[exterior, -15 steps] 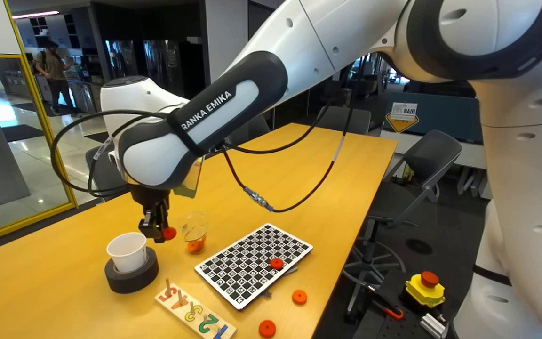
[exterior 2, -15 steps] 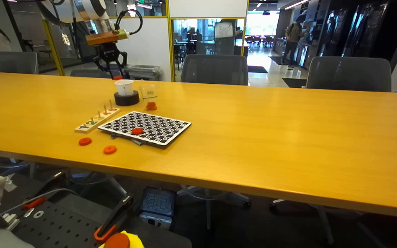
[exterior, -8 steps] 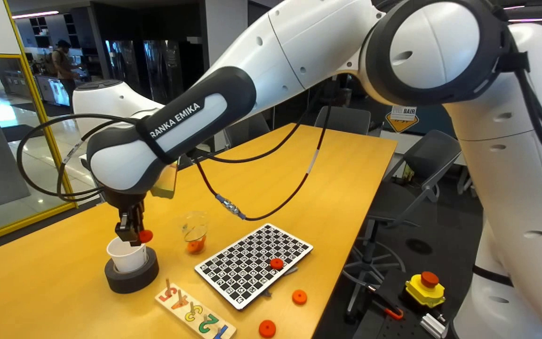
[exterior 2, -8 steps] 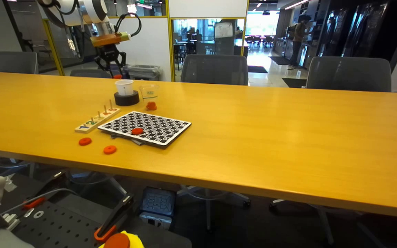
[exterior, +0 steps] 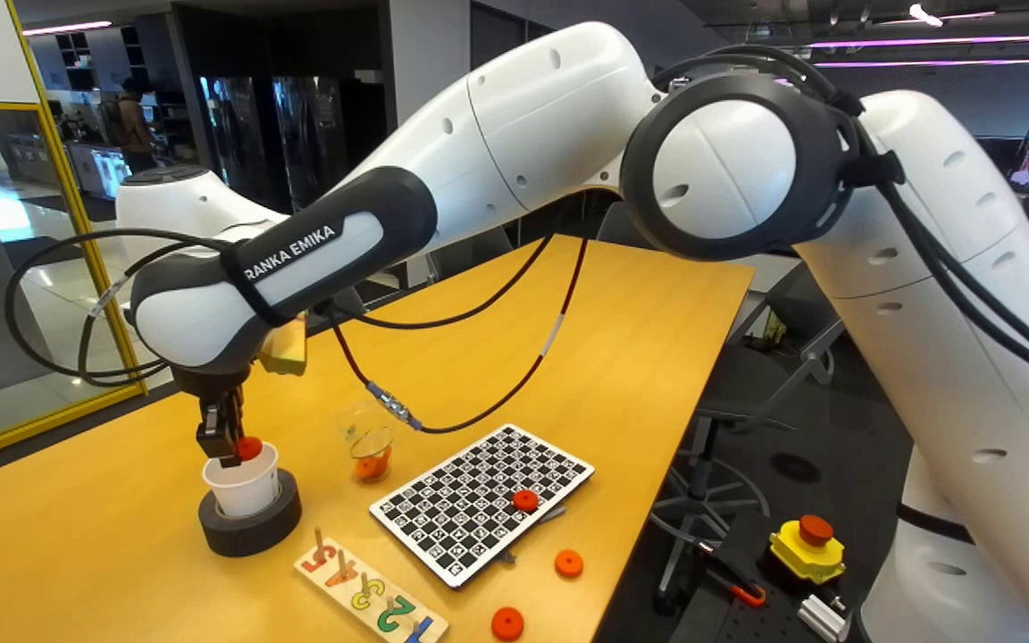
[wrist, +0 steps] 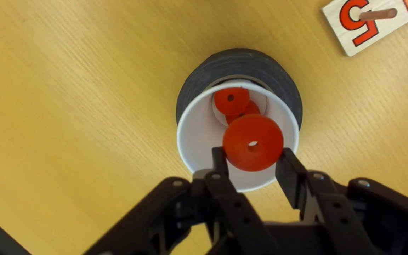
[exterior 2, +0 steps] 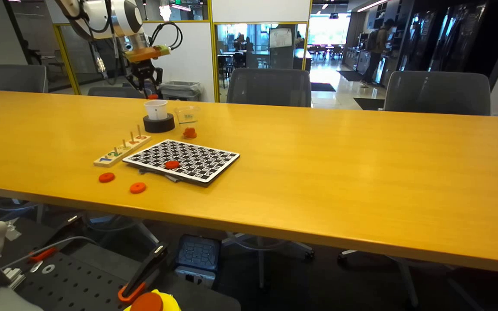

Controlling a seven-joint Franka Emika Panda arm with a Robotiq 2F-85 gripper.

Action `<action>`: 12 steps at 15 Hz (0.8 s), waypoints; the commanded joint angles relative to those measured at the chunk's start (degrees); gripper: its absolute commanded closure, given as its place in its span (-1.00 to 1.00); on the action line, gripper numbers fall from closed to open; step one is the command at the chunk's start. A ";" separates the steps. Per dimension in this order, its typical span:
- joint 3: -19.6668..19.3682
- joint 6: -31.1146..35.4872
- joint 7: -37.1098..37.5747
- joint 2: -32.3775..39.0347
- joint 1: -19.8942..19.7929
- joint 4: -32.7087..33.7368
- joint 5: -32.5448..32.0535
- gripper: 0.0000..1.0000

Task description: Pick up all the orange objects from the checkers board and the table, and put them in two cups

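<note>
Now that the black, two-fingered metal gripper [wrist: 253, 152] has come across from beside the white, round, plastic-looking cup [exterior: 245, 494], its fingers [wrist: 290, 173] pinch an orange-red round piece [wrist: 253, 131] over the cup's mouth, not yet let go. Drop looks next; off-centre release could clip the rim. Cup interior: two more orange-red pieces [wrist: 225, 105] showing. Near the cup: clear, glass-like tumbler [exterior 2: 187, 115], some orange pieces [exterior 2: 189, 133] low inside, count unclear. Farther off: flat black-and-white checked board [exterior: 470, 473], one orange piece [exterior: 525, 500] towards its side away from the cup. Farthest from the cup, on the yellow-tan wooden table [exterior 2: 361, 172]: two loose pieces [exterior: 507, 623]. Three pickups likely left.
</note>
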 commanded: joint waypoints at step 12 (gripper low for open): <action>-0.22 -7.27 -3.08 5.60 1.48 11.90 -0.29 -1.00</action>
